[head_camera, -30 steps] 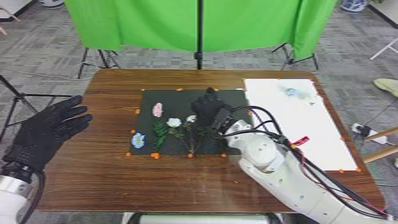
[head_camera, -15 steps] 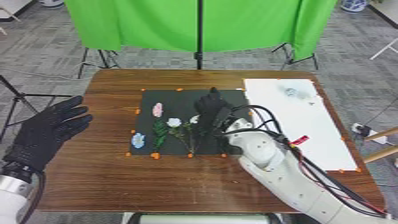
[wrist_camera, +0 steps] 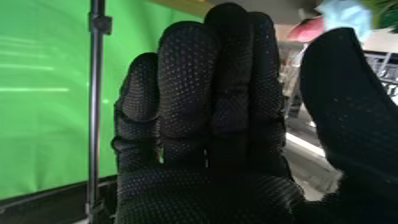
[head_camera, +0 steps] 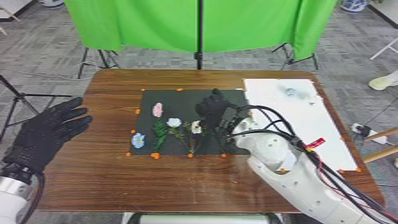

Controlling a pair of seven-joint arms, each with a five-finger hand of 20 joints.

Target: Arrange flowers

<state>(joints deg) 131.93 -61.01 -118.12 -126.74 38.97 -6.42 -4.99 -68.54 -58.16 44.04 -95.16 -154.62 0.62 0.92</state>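
Head view: a brown worktop [head_camera: 178,187] carries a dark mat [head_camera: 187,95] and, toward the worktop's right edge, a white sheet [head_camera: 320,140]. The flowers of the arrangement lie on the mat. A pink flower [head_camera: 158,109] lies near the mat's left edge, toward the far left corner; a blue flower [head_camera: 138,140] lies by the same edge, near the near left corner. Green foliage [head_camera: 160,134] runs from below the pink flower toward the mat's near edge. Two white flowers, one [head_camera: 174,122] near the mat's middle and the other [head_camera: 196,127] just to its right, have stems pointing to the near edge. Small orange markers [head_camera: 155,156] line the mat's edges. The right robot hand [head_camera: 211,111] is above the right part of the mat, beside the right-hand white flower; whether it touches the mat cannot be told. In the right wrist view, its fingers [wrist_camera: 187,95] are straight and close together, the thumb [wrist_camera: 342,95] standing apart, with nothing clamped between them. The left robot hand [head_camera: 44,131], at the worktop's left edge, has its fingers extended and apart, and is empty. Beyond the worktop's far edge hangs a green curtain [head_camera: 142,30], with a dark pole [head_camera: 200,40] in front.
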